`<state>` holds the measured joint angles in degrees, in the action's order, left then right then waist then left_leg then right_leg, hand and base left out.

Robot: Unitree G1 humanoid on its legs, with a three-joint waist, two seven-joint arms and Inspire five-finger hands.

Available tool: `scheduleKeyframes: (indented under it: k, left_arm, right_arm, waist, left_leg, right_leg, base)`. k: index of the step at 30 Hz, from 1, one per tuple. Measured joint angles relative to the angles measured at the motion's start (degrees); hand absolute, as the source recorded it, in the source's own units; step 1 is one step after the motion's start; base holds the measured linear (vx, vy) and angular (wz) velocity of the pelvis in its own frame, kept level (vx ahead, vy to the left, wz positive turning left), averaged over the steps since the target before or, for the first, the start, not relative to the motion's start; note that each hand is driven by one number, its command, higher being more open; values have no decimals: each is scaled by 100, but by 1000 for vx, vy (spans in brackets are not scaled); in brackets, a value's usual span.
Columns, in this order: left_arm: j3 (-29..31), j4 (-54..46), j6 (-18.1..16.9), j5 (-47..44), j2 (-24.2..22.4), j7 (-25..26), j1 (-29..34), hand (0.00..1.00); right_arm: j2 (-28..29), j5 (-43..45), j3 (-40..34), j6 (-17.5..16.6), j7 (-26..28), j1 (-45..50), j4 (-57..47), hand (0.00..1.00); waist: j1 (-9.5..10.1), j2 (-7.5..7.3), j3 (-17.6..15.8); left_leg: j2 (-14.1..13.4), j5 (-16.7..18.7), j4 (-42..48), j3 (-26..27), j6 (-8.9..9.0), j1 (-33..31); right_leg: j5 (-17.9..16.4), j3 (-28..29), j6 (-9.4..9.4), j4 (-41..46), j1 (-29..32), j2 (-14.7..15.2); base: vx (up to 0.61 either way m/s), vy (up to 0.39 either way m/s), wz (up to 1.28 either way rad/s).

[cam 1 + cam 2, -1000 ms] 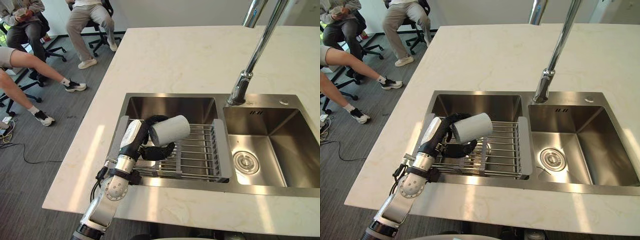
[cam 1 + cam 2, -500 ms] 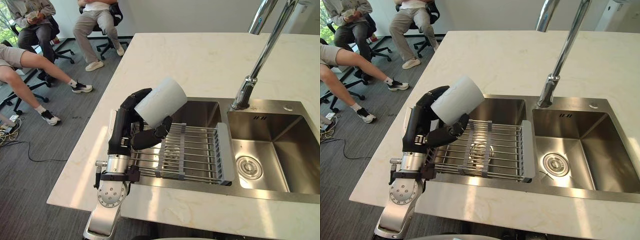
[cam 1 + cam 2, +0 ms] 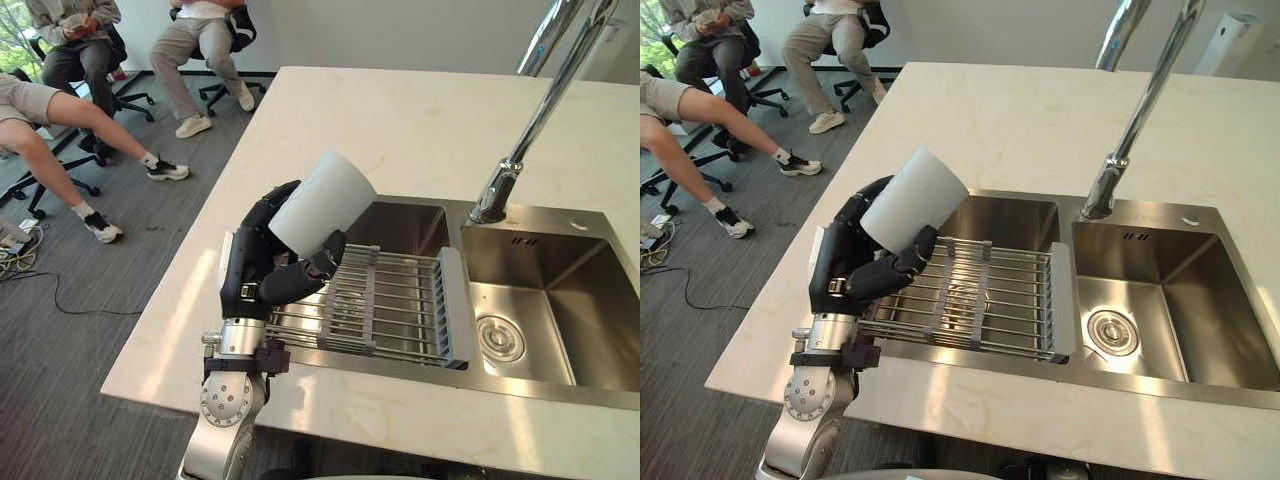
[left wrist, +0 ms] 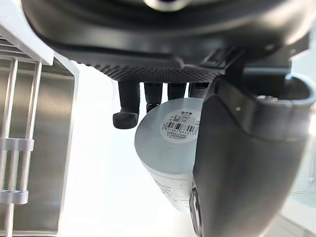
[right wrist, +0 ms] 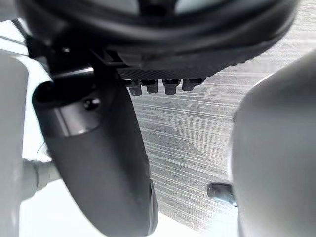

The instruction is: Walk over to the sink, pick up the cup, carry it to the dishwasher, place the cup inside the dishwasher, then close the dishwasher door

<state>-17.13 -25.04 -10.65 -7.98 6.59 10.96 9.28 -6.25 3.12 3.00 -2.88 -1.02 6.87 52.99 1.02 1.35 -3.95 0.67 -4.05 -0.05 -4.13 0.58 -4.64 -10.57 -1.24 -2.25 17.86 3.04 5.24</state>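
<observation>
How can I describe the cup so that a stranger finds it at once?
Find the steel double sink in the pale counter. Near the left end of its wire rack, the robot's left hand holds the cup in the air, tilted. It is the only plain white cylinder there.

Probably an office kitchenette: stone counter [image 3: 400, 120] with steel sink [image 3: 592, 300] and tap [image 3: 528, 130], people [image 3: 200, 40] seated on swivel chairs [image 3: 243, 28]

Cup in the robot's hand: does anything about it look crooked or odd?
The cup is held slanted, not upright, in the left hand by the wire rack. Nothing looks spilled or broken.
</observation>
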Motion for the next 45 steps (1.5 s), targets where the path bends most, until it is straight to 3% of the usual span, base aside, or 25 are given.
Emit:
scheduleKeyframes:
  k: [1,2,4,6,7,8,10,12,13,15,17,18,20,23,30,38,41,42,44,45]
  left_arm:
    - [-18,0,-6,-2,-5,6,-5,0]
    - [-29,9,-8,-15,-35,18,25,0]
    - [-35,8,-10,-56,-99,24,61,0]
    - [-110,0,-25,-167,-285,31,149,0]
    - [-275,1,-24,-313,-307,33,156,0]
    - [-398,8,-23,-393,-260,32,145,0]
    - [-614,76,-20,-467,-178,17,48,0]
    - [-1022,87,-11,-551,-100,-95,-181,0]
    - [-1080,87,-11,-554,-100,-138,-224,0]
    - [-1192,88,-11,-563,-105,-263,-402,0]
    - [-1263,142,-14,-585,-123,-354,-804,0]
    - [-1264,181,-16,-606,-139,-373,-918,0]
    - [-1227,333,-19,-682,-141,-373,-1111,0]
    - [-1151,544,-19,-766,-109,-371,-1084,0]
    - [-1021,553,-17,-779,-105,-382,-753,0]
    - [-600,472,-9,-778,-131,-369,-451,0]
    - [-539,379,10,-782,-163,-364,-372,0]
    - [-486,378,21,-780,-159,-365,-364,0]
    - [-252,278,16,-769,-146,-347,-293,0]
    - [-165,257,-23,-769,-137,-333,-285,0]
  right_arm:
    - [-2,2,41,0,-12,-4,-1,100]
    - [-14,4,227,2,-30,-5,-1,100]
    - [-24,9,389,4,-44,-24,-7,100]
    - [12,24,470,-142,-117,50,-224,100]
    - [78,79,510,-152,-151,5,-281,100]
    - [147,134,536,-118,-149,-32,-271,100]
    - [248,184,513,-48,-160,-130,-222,100]
    - [233,232,366,-3,-188,-170,-216,100]
    - [198,236,346,7,-191,-168,-224,100]
    - [108,239,338,7,-194,-160,-264,100]
    - [101,250,184,3,-191,-168,-297,100]
    - [101,251,131,4,-192,-175,-299,100]
    - [194,253,-54,0,-199,-185,-304,100]
    - [267,252,-46,-35,-191,-183,-338,100]
    - [402,243,-22,-17,-197,-216,-119,100]
    - [257,222,10,31,-264,-233,37,100]
    - [64,204,-37,33,-214,-172,92,100]
    - [-62,229,-59,29,-71,-93,84,100]
    - [-220,229,-257,-32,180,180,-39,100]
    - [-192,303,-351,-62,196,251,-59,100]
  waist:
    - [16,-20,-5]
    - [135,-75,10]
    - [316,-115,28]
    - [417,26,13]
    - [449,182,-2]
    - [446,193,-49]
    - [425,69,-193]
    - [314,-25,-253]
    - [274,-18,-245]
    - [181,36,-202]
    - [85,141,-119]
    - [65,185,-93]
    - [-12,210,-67]
    - [-36,185,-17]
    - [-12,188,52]
    - [108,105,106]
    - [130,14,63]
    - [133,28,72]
    - [115,-54,99]
    - [82,-34,117]
  left_leg:
    - [53,5,39,-98,-8,-51]
    - [191,6,91,-324,3,-154]
    - [294,-57,181,-598,88,-355]
    - [168,-221,266,-1011,251,-703]
    - [4,-302,247,-1303,315,-894]
    - [-149,-286,141,-1262,300,-924]
    - [-299,-28,259,-695,145,-1119]
    - [-213,71,1270,353,24,-1483]
    - [-227,141,1531,554,-33,-1475]
    - [-435,532,2030,1034,44,-1177]
    - [-781,819,1754,1538,101,-488]
    - [-797,784,1518,1607,132,-362]
    - [-678,714,881,1871,230,-139]
    - [-446,461,474,1738,143,-16]
    - [-278,-145,-473,1557,105,305]
    - [-97,-154,-525,1113,41,232]
    - [113,-41,-522,950,-124,339]
    - [183,-11,-517,904,-178,435]
    - [382,60,-402,571,-362,616]
    - [392,113,-272,391,-465,636]
  right_leg:
    - [-126,167,-18,135,17,14]
    - [-483,601,-67,510,87,21]
    - [-727,773,-65,552,91,-9]
    - [-635,438,-9,316,177,-222]
    - [-520,65,114,226,217,-393]
    - [-447,-134,199,194,203,-489]
    - [-260,-556,353,-53,161,-434]
    - [-141,-1108,347,-145,234,-98]
    - [-117,-1238,336,-176,226,-32]
    - [-43,-1549,284,-276,176,98]
    - [8,-1949,210,-269,169,244]
    - [24,-2045,181,-266,167,274]
    - [155,-2322,-30,-521,-15,294]
    - [301,-2568,-132,-733,-200,411]
    - [509,-2822,-176,-986,-355,424]
    - [621,-3366,-286,-1152,-626,516]
    - [292,-3586,-351,-372,-614,972]
    - [208,-3528,-237,124,-565,1151]
    - [235,-2880,-38,1407,-249,1576]
    - [211,-2363,133,1899,44,1565]
  base:
    - [-143,-65,115]
    - [-140,-99,91]
    - [-142,-157,98]
    - [-213,-252,109]
    - [-250,-265,110]
    - [-256,-221,127]
    - [-223,-148,105]
    - [-179,-80,128]
    - [-135,-7,120]
    - [-83,48,91]
    - [-54,151,93]
    - [-36,157,89]
    - [-23,166,70]
    - [-40,150,51]
    - [-94,59,21]
    - [8,33,30]
    - [82,99,62]
    - [127,145,74]
    - [172,162,75]
    - [201,83,80]
